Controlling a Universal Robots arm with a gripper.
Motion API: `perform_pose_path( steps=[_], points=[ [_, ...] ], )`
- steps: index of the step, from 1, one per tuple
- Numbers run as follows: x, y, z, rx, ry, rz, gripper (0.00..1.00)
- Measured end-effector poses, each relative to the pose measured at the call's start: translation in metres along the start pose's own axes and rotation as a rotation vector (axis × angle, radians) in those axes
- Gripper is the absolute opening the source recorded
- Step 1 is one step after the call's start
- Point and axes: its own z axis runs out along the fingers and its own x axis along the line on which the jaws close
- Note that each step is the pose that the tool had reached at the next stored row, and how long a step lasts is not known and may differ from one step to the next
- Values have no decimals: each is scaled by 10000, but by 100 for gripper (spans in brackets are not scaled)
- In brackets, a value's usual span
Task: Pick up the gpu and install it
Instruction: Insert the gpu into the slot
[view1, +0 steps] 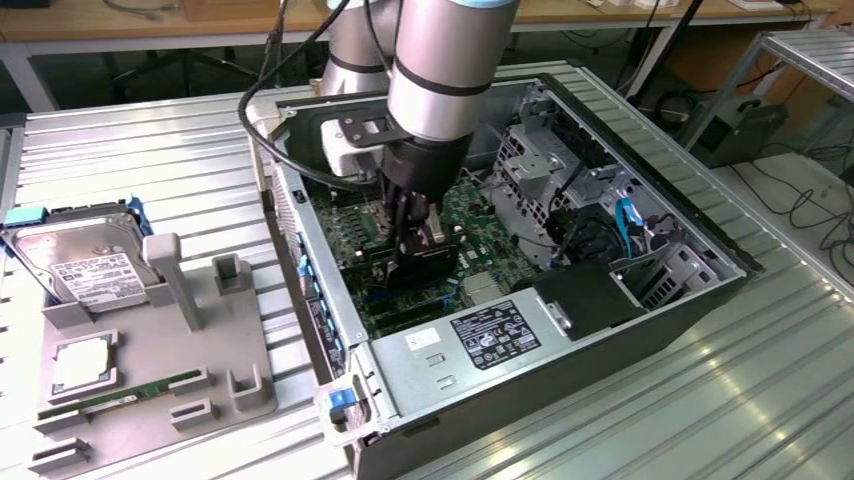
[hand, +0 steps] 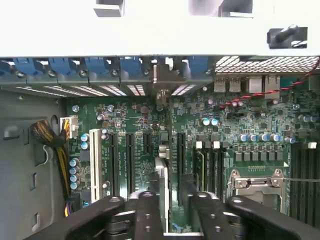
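Note:
The gpu (view1: 430, 265) is a thin black card standing upright on edge inside the open PC case (view1: 534, 385), low over the green motherboard (view1: 470, 212). My gripper (view1: 416, 232) reaches straight down from the arm onto the card's top edge. In the wrist view the gripper (hand: 171, 212) sits over the gpu (hand: 162, 172), seen edge-on as a thin strip running towards the rear slot openings. The card lies between two black expansion slots on the motherboard (hand: 140, 120). Its lower edge is hidden.
A grey parts tray (view1: 160, 405) at the exterior view's left holds a silver hard drive (view1: 87, 265), a processor (view1: 83, 362) and a green memory stick (view1: 120, 395). Inside the case are a power supply (view1: 494, 335), a drive cage (view1: 534, 165) and cables.

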Motion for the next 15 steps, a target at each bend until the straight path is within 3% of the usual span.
perform_pose_path(
  steps=[2, 5, 9, 10, 15],
  points=[
    [-1, -63, -4, -68, -3, 0, 19],
    [-2, -198, -10, -237, -14, 0, 11],
    [-4, -381, -17, -444, -22, 3, 11],
    [-4, -408, -18, -473, -25, 3, 11],
    [-4, -414, -18, -478, -24, 4, 11]
  ],
)
